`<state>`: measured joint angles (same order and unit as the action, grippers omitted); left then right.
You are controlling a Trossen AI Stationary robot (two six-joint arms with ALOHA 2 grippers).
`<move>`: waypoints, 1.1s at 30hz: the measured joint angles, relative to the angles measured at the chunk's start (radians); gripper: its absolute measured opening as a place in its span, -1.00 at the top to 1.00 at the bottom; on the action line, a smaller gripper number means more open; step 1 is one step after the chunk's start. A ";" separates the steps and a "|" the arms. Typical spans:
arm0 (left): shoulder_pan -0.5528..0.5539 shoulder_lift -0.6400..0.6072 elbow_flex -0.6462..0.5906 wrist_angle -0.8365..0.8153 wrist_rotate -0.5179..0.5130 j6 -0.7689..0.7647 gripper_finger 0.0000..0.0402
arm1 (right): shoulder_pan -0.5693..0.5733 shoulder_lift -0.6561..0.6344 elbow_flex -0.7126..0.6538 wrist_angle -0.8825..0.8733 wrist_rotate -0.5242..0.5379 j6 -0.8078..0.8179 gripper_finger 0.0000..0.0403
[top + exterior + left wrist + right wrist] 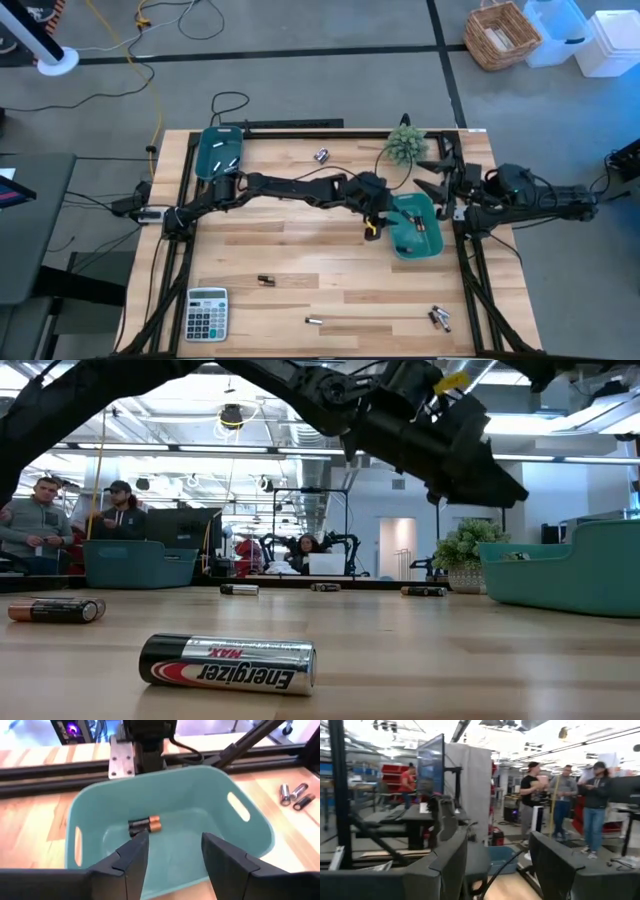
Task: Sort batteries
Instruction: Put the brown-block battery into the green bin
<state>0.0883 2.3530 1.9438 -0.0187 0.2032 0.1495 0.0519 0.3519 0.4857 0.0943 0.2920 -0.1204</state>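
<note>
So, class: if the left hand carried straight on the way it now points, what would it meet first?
Probably the floor of the teal bin, by the two batteries lying there; the open left hand holds nothing.

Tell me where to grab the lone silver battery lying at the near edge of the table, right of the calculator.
Grip the silver battery across the middle of its barrel, coming straight down from above. It lies flat on the table, lengthwise left to right, so the fingers should likely close from its front and back sides. Nothing lies close beside it.
</note>
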 joint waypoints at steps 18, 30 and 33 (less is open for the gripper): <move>0.012 -0.279 -0.389 0.327 -0.095 -0.014 0.45 | 0.080 0.004 0.020 -0.133 0.007 0.042 -0.13; -0.011 -0.690 -0.933 0.504 -0.269 -0.050 0.47 | 0.113 0.146 0.080 -0.257 -0.007 0.097 -0.13; -0.011 -0.785 -1.026 0.505 -0.290 -0.062 0.47 | 0.148 0.257 0.148 -0.313 -0.007 0.116 -0.13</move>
<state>0.0776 1.5684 0.9179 0.4862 -0.0868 0.0879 0.1994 0.6086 0.6340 -0.2189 0.2845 -0.0046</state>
